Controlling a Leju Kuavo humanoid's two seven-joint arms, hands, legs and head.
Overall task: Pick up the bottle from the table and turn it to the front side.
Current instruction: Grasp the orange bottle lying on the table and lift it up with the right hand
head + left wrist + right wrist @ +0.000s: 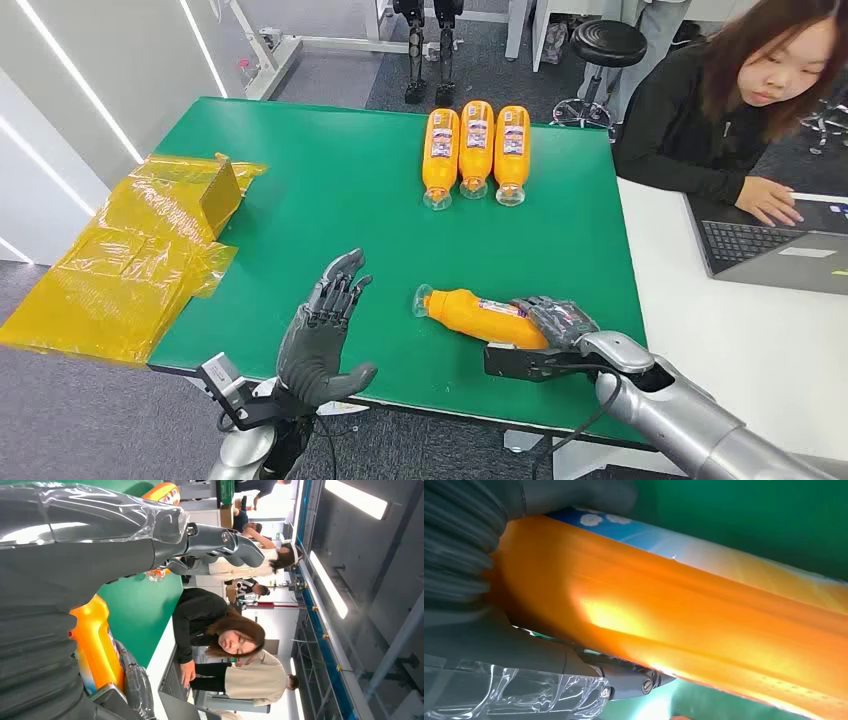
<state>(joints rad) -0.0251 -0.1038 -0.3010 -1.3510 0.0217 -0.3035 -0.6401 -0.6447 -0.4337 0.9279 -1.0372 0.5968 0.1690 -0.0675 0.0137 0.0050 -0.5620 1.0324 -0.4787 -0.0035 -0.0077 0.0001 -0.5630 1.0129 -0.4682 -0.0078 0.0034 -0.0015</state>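
Bottle [480, 312] lying on its side near front edge of table [300, 200], gripped at base end by right robot hand [555, 322]. Left robot hand [325, 335] open, empty, beside. Step: grasp secured. Next: lift, rotate label upward.

Green table [330, 200]. Three orange bottles [475, 150] lying side by side at its far edge, caps toward the robot. Yellow plastic wrapping [130, 260] draped over the left edge. Seated person [720, 110] at an adjoining white desk [740, 330] with laptop [770, 250]; black stool [608, 45] behind.
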